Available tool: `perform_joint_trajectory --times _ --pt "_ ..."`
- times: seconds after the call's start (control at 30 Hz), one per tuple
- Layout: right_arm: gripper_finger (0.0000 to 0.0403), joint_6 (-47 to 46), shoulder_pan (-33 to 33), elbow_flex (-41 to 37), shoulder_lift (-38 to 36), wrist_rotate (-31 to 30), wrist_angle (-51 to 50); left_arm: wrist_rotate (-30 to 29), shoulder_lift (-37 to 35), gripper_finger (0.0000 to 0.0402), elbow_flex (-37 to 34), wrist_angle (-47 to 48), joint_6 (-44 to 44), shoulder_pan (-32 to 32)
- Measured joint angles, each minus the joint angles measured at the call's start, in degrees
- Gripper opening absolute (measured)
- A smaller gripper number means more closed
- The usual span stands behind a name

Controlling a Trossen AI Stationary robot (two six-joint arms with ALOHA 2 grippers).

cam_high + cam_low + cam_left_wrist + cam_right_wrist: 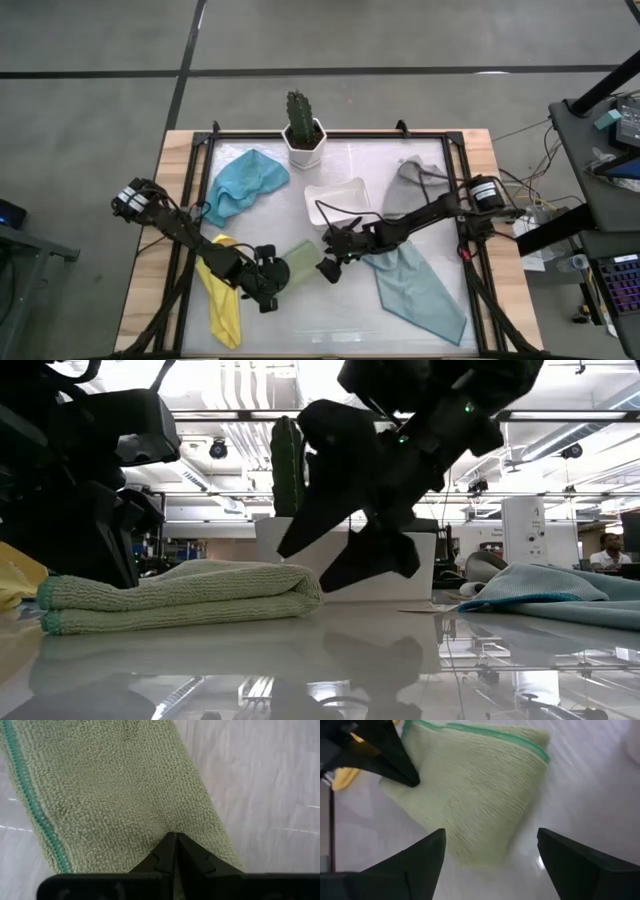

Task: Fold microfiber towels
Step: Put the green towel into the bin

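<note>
The olive green towel [298, 261] lies folded flat on the counter [330, 310], lower centre of the high view, between the two arms. The left end effector [281, 272] is clenched, its fingertips [172, 851] pressed together on the towel's lower-left edge. The right end effector [327, 268] is released, fingers [422, 857] spread wide just beside the towel's right edge, not touching it.

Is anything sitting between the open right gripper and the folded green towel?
Nothing visible does. The right gripper hangs open just off the olive green towel, with only bare table between. The left gripper is shut on the towel's opposite edge.
</note>
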State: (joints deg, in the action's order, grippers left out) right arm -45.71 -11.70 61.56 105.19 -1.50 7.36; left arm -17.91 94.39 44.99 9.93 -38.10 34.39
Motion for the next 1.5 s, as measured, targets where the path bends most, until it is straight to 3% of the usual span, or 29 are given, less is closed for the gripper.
perform_joint_trajectory --times 0.43,0.7,1.1,1.4,1.5 --pt "0.0302 1.4 0.6 0.2 6.3 0.2 12.1 0.1 0.1 0.0004 -0.1 -0.5 0.2 0.1" --pt "0.0285 2.9 1.0 3.9 9.9 5.7 15.9 0.0 0.2 0.0004 -0.2 -0.7 1.0 0.1" --pt "0.0174 4.6 1.7 6.5 11.8 7.8 15.6 0.0 0.2 0.0004 -0.2 -1.0 1.1 0.2" --pt "0.0031 5.8 1.9 6.3 11.8 8.5 15.7 -0.2 0.2 0.0004 -0.2 -1.2 1.1 0.2" --pt "0.0024 6.2 1.9 6.3 11.7 9.1 15.7 -0.2 -0.1 0.0004 -0.1 -0.9 1.1 0.2"
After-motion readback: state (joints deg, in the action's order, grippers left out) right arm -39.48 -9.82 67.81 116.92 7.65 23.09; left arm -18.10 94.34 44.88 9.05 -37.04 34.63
